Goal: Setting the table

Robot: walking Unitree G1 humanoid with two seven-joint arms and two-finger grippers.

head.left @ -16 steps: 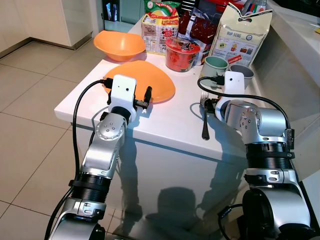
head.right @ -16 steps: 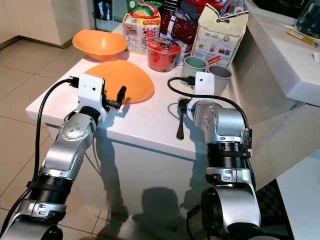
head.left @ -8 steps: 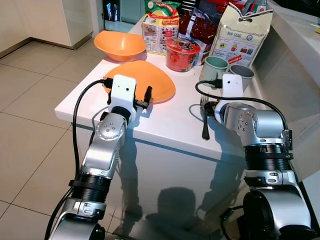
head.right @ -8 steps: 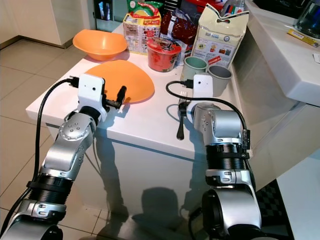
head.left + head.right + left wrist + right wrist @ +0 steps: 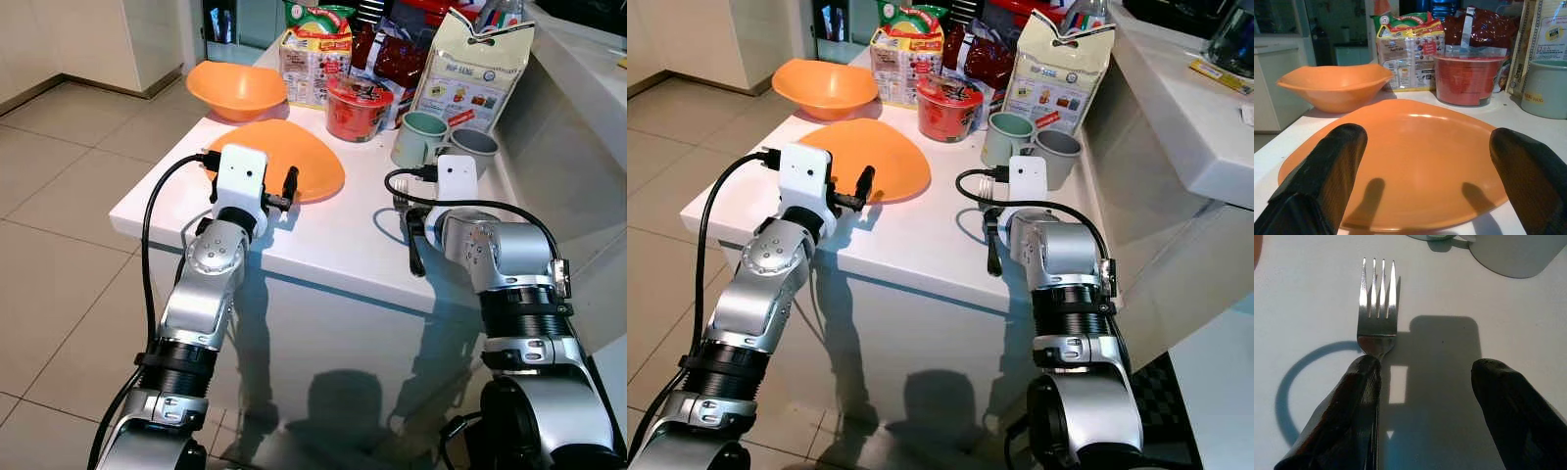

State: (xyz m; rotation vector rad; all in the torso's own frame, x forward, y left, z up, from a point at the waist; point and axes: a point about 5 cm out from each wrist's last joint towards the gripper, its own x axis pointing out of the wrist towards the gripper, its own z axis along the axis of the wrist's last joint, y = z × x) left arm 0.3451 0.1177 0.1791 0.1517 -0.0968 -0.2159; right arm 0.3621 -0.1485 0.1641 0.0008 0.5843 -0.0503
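An orange plate (image 5: pixel 294 157) lies on the white table (image 5: pixel 333 245), and my left gripper (image 5: pixel 1427 142) is open just before its near rim, one finger toward each side. A fork (image 5: pixel 1377 298) with a dark handle (image 5: pixel 415 250) lies on the table to the right of the plate, tines pointing away from me. My right gripper (image 5: pixel 1430 382) is open low over it. One of its fingers (image 5: pixel 1359 396) rests over the fork's handle, the other stands off to the side over bare table.
Behind the plate stand an orange bowl (image 5: pixel 235 88), a red noodle cup (image 5: pixel 358 106), two mugs (image 5: pixel 418 137) (image 5: pixel 472 147), snack packs (image 5: pixel 315 54) and a paper bag (image 5: pixel 475 64). Tiled floor lies to the left. A white counter (image 5: pixel 588 69) runs along the right.
The fork's handle has swung a little to the right, and my right wrist has drawn slightly back toward me. The left arm has kept its place at the plate.
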